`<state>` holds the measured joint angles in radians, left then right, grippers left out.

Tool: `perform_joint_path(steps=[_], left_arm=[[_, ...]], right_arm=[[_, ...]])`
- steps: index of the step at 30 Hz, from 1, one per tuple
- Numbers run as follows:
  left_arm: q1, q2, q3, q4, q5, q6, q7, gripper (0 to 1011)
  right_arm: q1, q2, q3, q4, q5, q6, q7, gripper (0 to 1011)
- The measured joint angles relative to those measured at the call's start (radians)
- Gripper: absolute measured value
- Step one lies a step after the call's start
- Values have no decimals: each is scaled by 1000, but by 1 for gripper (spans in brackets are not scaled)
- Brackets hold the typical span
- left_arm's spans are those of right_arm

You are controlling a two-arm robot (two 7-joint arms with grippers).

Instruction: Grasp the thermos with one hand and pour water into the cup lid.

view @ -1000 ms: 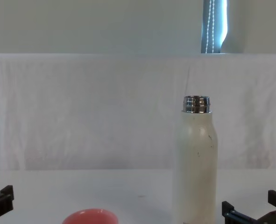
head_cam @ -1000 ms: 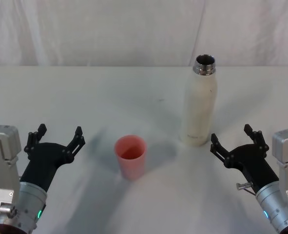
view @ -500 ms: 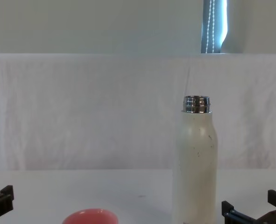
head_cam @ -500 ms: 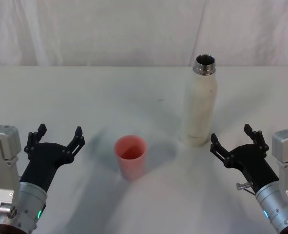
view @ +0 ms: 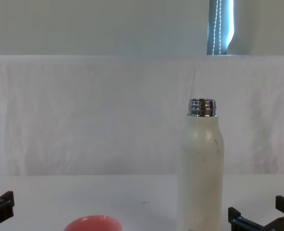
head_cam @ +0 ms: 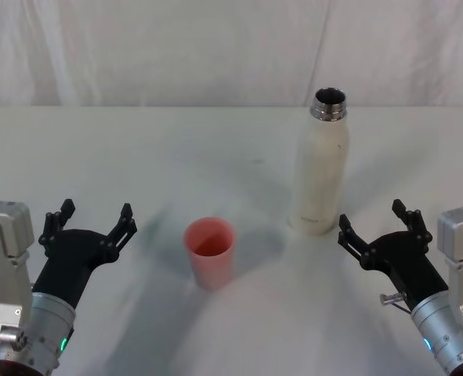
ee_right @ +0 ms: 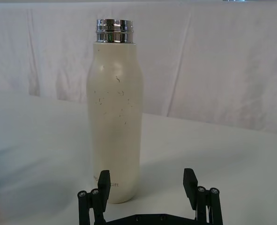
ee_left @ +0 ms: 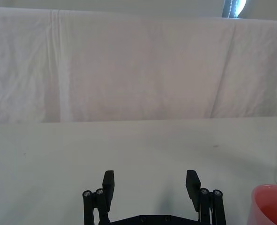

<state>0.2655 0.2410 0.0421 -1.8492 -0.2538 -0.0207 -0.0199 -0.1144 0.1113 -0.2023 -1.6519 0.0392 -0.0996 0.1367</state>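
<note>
The thermos (head_cam: 320,166) stands upright on the white table (head_cam: 137,157), right of centre, uncapped, its steel neck exposed. The right gripper (head_cam: 379,222) rests low at the near right with its jaws spread wide and empty; the thermos lies at about 11 o'clock from it, near but not touching. In the right wrist view the thermos (ee_right: 115,112) stands just beyond the left-hand fingertip (ee_right: 103,180).

The cup lid (head_cam: 210,252) stands upright near the table centre, at 8 o'clock from the thermos and apart from it. The left gripper (head_cam: 92,221), also wide and empty, sits at the near left, with the cup lid at about 4 o'clock.

The chest view cuts off the thermos base and most of the cup lid (view: 92,223). The lettering near the base is illegible. A white draped cloth (head_cam: 215,47) backs the table.
</note>
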Motion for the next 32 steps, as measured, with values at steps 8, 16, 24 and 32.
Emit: perform_joint_path(steps=[8, 16, 24, 32], left_arm=[[0, 0, 0, 0, 0, 0, 0, 1001], [0, 0, 0, 0, 0, 0, 0, 1001], [0, 0, 0, 0, 0, 0, 0, 1001], [0, 0, 0, 0, 0, 0, 0, 1001]], right_arm=[[0, 0, 0, 0, 0, 0, 0, 1002], [0, 0, 0, 0, 0, 0, 0, 1002], [0, 0, 0, 0, 0, 0, 0, 1002], [0, 0, 0, 0, 0, 0, 0, 1002]])
